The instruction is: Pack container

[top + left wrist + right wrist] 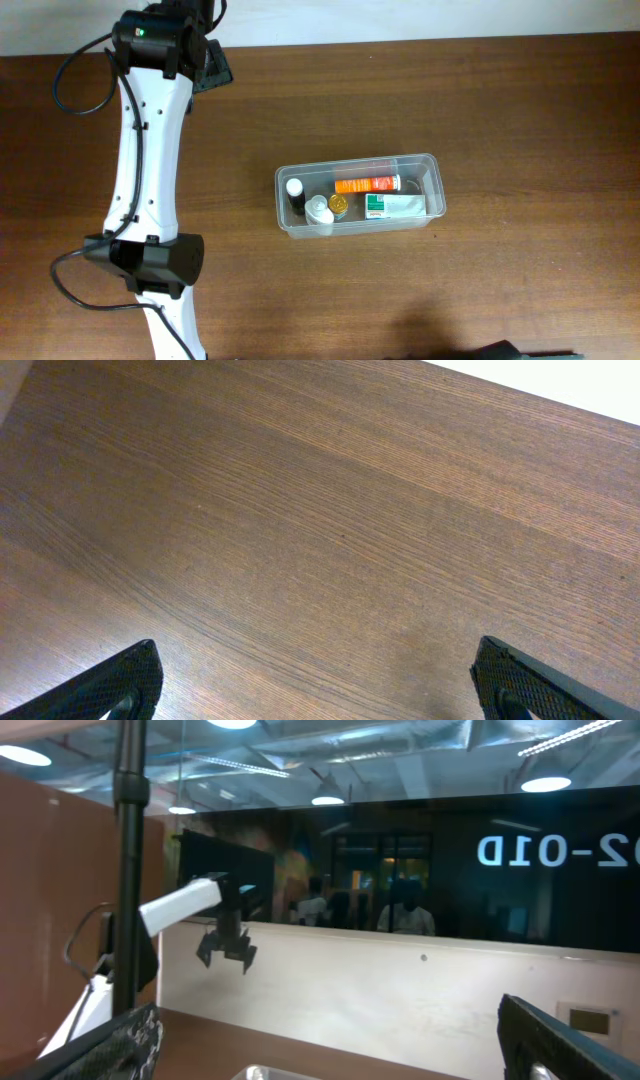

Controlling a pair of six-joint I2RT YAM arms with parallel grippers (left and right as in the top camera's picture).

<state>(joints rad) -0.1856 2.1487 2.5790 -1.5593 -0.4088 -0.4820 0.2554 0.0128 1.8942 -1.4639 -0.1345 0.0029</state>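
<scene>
The container (355,163), a clear shallow tub, stands right of the table's middle. Inside lie an orange tube (367,184), a green-and-white packet (400,206), a dark bottle with a white cap (295,189), a white-capped bottle (320,212) and a gold-lidded jar (339,205). My left gripper (320,690) is open over bare wood near the far left, well away from the tub. My right gripper (335,1045) is open with nothing between its fingers and faces the back wall. Only a corner of the tub's rim (262,1072) shows below it.
The white left arm (150,150) stretches from the near left edge to the far left corner, trailing black cables. A pale wall (400,990) closes off the table's far side. Wooden tabletop (520,110) surrounds the tub.
</scene>
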